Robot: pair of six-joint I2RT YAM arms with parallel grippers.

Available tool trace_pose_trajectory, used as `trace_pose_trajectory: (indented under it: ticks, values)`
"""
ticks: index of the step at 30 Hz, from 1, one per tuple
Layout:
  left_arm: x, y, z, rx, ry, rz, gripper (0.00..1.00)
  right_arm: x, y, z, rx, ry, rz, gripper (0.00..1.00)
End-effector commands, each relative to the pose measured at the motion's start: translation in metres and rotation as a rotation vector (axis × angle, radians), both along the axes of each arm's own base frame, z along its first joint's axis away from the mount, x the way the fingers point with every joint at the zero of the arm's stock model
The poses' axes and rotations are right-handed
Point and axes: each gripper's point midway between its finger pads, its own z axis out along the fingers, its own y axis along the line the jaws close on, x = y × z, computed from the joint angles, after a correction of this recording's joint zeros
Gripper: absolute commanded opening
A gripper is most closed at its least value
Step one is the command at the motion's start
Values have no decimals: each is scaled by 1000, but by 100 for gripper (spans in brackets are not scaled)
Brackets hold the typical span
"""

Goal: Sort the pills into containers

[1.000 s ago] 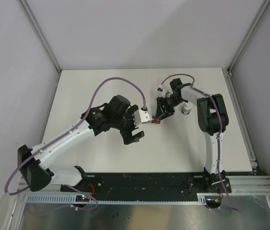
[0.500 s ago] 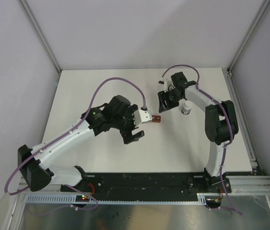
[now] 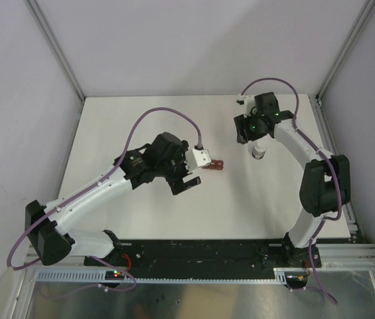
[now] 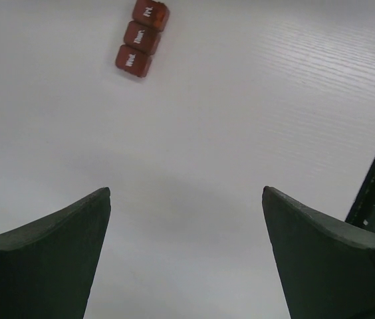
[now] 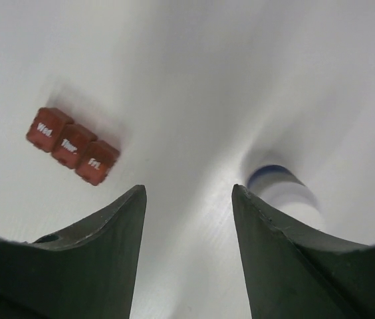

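Left gripper (image 4: pixel 186 193) gaping wide, right gripper (image 5: pixel 189 189) parted too, both empty. Red pill box (image 5: pixel 72 146) sits loose on the surface (image 3: pixel 267 199).

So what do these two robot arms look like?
The left arm and right arm are slim white tubes with chunky black joints. A purple cable loops off each. The jaws are dark grey wedges tapering to blunt tips. Small green lights glow on the right arm.

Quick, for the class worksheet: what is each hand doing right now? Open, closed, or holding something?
Left hand: open wide, holding nothing.
Right hand: open, nothing between its fingers.
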Motion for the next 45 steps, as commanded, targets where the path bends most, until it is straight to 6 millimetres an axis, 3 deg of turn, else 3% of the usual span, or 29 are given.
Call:
trace_pose_trajectory:
  ticks: [1,8,11,14,22,28,31,39,45]
  values:
    - [28,6,8,24,-113,107,98,8,-42,43,7,-115,-108,60]
    - [56,24,11,51,-230,271,98,-12,-103,71,-54,-210,-258,64]
    - [68,32,16,36,-258,346,98,-25,-121,82,-71,-252,-309,88]
    - [81,42,22,-10,-260,432,98,-38,-135,88,-79,-282,-350,96]
    - [109,87,44,-186,-267,662,98,-71,-155,90,-94,-320,-440,99]
    - [105,127,73,-338,-389,794,98,-91,-186,105,-151,-438,-577,99]
    - [99,139,85,-399,-421,821,98,-102,-190,111,-164,-478,-584,99]
    - [82,170,103,-461,-496,894,98,-121,-174,94,-103,-427,-519,99]
    - [71,203,101,-506,-524,995,98,-131,-156,94,-12,-404,-458,99]
